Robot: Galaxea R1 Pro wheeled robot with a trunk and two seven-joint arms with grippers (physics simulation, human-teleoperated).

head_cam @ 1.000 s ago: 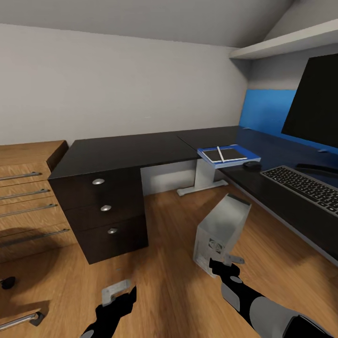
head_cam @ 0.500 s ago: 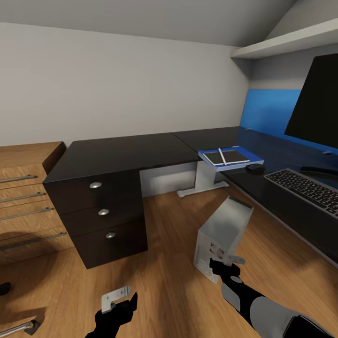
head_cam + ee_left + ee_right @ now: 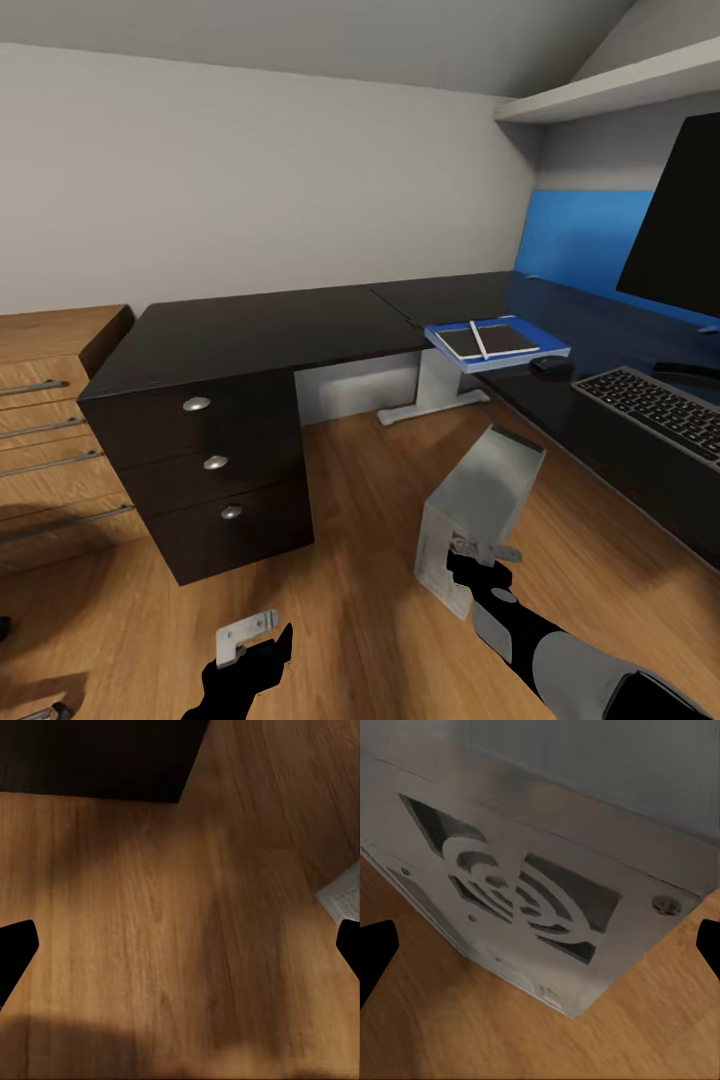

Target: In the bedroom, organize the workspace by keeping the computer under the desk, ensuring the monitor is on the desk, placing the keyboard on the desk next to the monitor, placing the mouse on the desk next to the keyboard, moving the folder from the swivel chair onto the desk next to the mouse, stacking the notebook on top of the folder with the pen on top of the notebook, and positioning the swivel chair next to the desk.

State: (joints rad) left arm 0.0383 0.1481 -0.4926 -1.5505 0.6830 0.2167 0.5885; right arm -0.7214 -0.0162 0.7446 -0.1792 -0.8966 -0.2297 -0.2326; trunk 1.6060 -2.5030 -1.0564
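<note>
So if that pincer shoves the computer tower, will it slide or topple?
The computer stands upright, its base flat on the wood floor, so it probably slides. Its boxy metal case looks rigid. The right pincer sits at its low corner, so a push may pivot it.

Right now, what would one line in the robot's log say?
stage: moving computer | white-grey tower computer: upright on wood floor, outside the glossy black desk | right hand: at computer, open | left hand: open, free

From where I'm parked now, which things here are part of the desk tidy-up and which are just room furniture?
Job:
computer
desk
monitor
keyboard
mouse
folder
notebook
pen

Not the job:
wood dresser
wall shelf
</note>
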